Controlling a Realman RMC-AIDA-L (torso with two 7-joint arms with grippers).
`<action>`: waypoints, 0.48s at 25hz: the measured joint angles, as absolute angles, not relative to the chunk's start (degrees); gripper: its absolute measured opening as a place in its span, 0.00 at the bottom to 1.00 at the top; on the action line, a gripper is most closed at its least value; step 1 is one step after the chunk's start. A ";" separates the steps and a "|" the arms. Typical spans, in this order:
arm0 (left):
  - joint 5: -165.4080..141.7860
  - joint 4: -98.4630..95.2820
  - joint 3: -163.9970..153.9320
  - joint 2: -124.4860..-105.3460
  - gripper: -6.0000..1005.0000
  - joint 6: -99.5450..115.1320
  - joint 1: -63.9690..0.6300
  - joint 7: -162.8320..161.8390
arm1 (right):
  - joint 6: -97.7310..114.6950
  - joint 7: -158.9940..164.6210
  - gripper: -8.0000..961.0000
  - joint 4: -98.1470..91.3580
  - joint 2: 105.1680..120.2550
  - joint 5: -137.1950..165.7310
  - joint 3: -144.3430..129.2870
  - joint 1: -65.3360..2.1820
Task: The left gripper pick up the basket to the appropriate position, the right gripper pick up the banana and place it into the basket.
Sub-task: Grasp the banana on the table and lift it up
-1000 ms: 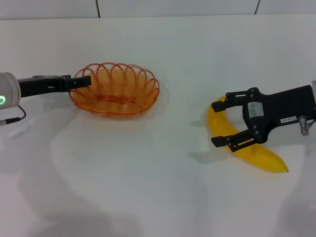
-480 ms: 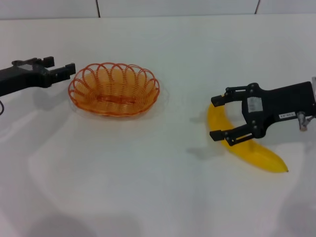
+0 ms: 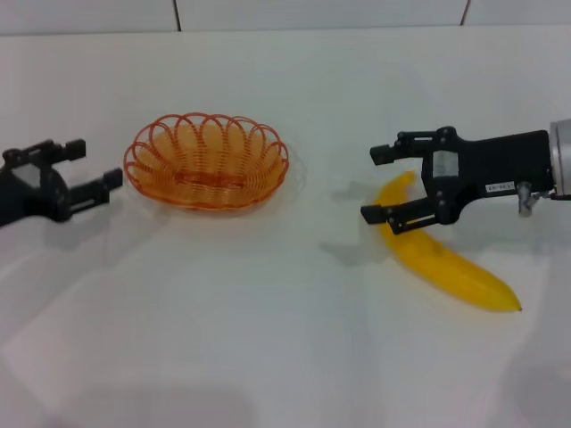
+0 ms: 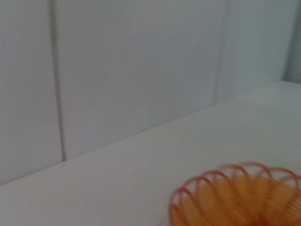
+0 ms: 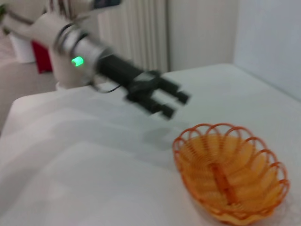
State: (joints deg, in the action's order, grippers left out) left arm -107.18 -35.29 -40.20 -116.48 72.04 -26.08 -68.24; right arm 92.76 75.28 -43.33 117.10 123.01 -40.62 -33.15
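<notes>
The orange wire basket [image 3: 207,161] sits on the white table, left of centre. It also shows in the left wrist view [image 4: 240,197] and the right wrist view [image 5: 230,183]. My left gripper [image 3: 94,163] is open and empty, a short way left of the basket and not touching it; it also shows in the right wrist view [image 5: 164,101]. The yellow banana [image 3: 451,263] lies on the table at the right. My right gripper [image 3: 375,184] is open at the banana's far end. The banana's tip shows between its fingers, and I see no grip on it.
The white table [image 3: 268,339] has free room in the middle and front. A pale panelled wall [image 3: 312,13] runs along the far edge.
My left gripper has drawn back to the left from the basket's rim, now open wider. My right gripper has moved from the banana's middle toward its far end.
</notes>
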 joint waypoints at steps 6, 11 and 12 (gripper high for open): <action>-102.76 -35.30 -39.70 -116.27 0.74 80.59 -21.15 -60.80 | 92.19 77.31 0.94 -44.19 117.27 122.03 -40.98 -32.44; -102.16 -34.93 -39.67 -116.24 0.74 81.87 -19.87 -59.92 | 92.57 85.10 0.94 -54.51 117.74 121.42 -47.23 -28.36; -102.26 -34.82 -39.72 -116.25 0.74 81.86 -19.75 -59.66 | 92.55 87.91 0.94 -58.56 117.88 120.55 -50.04 -26.56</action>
